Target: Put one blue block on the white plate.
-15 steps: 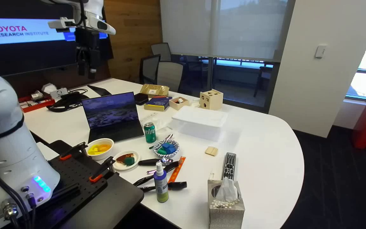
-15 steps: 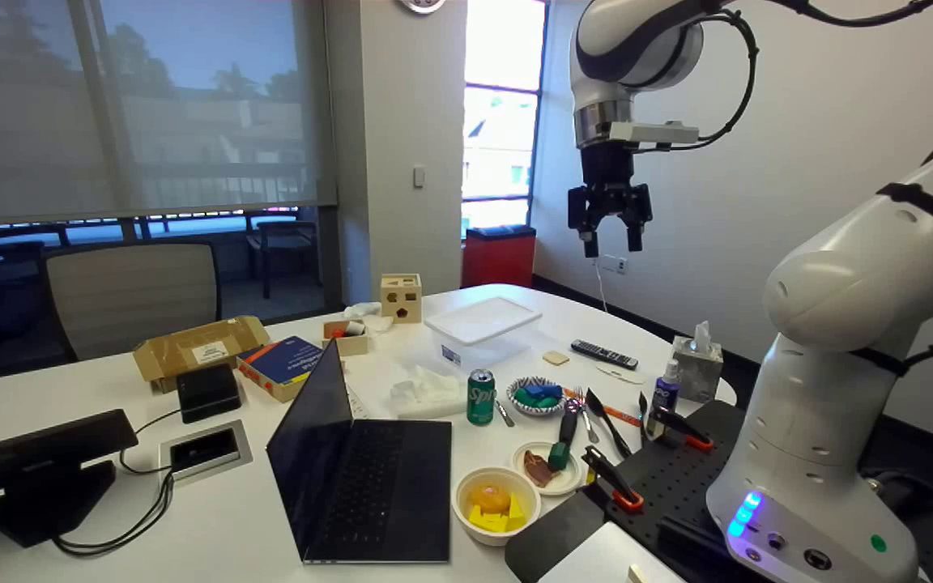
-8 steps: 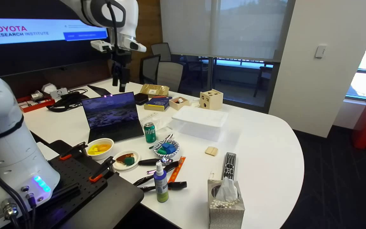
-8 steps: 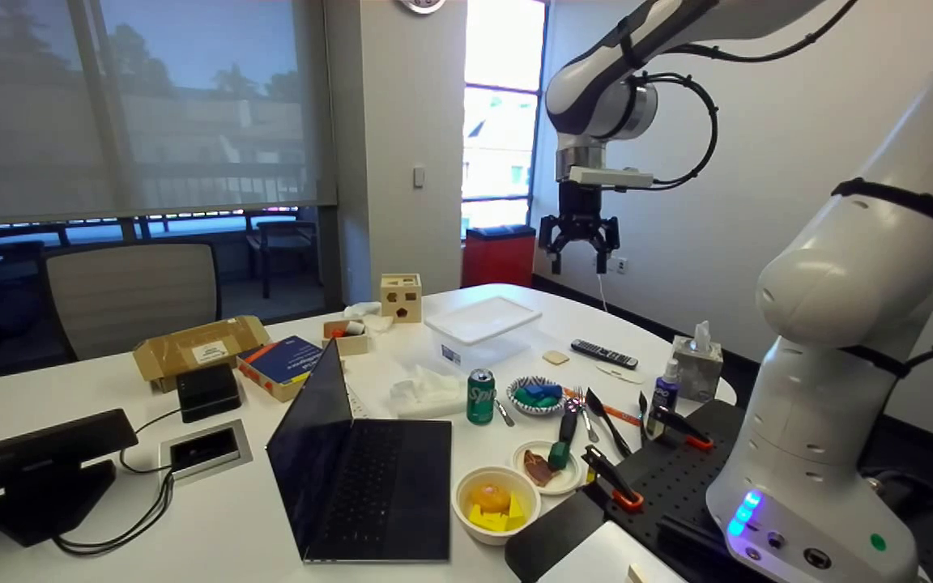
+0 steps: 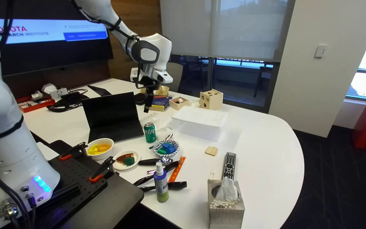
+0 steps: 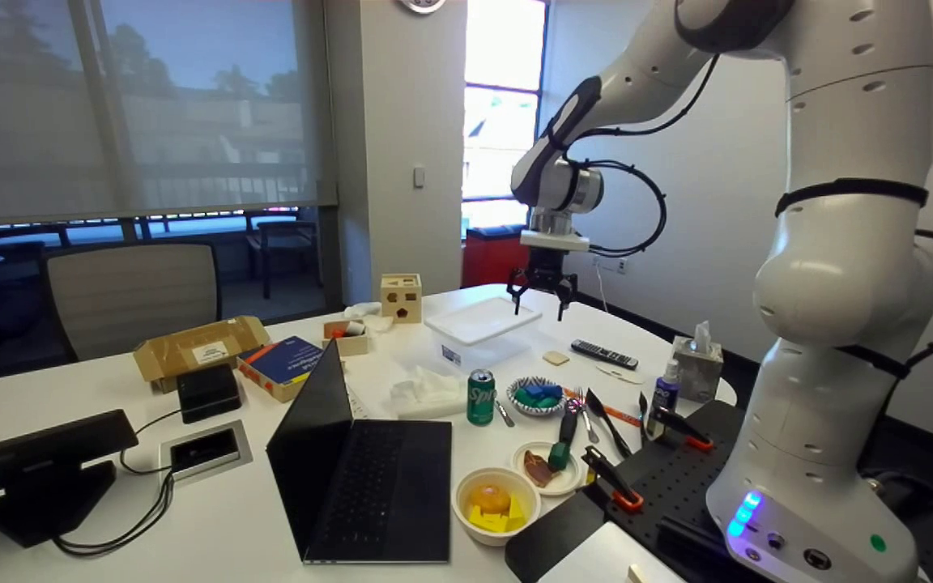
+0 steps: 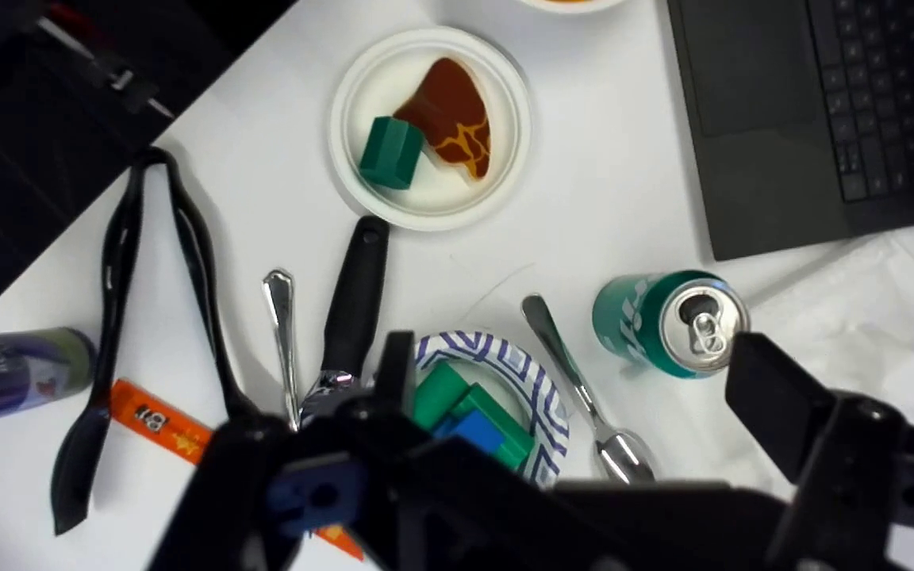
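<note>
Pickup seems pending: the spread, empty gripper (image 6: 539,312) must be lowered over a blue block (image 7: 478,431) in the bowl (image 7: 546,406).

"What colours have we got on the plate (image 7: 441,200)?"

"We see plain white for the plate itself, a dark green block (image 7: 392,152), and a red-brown steak (image 7: 447,99) veined in yellow."

"And off the plate?"

"We find a white bowl (image 7: 550,412) patterned with purple angular lines, holding green blocks (image 7: 439,394) and a blue block (image 7: 479,432), and a green can (image 7: 667,323) with a silver top."
</note>
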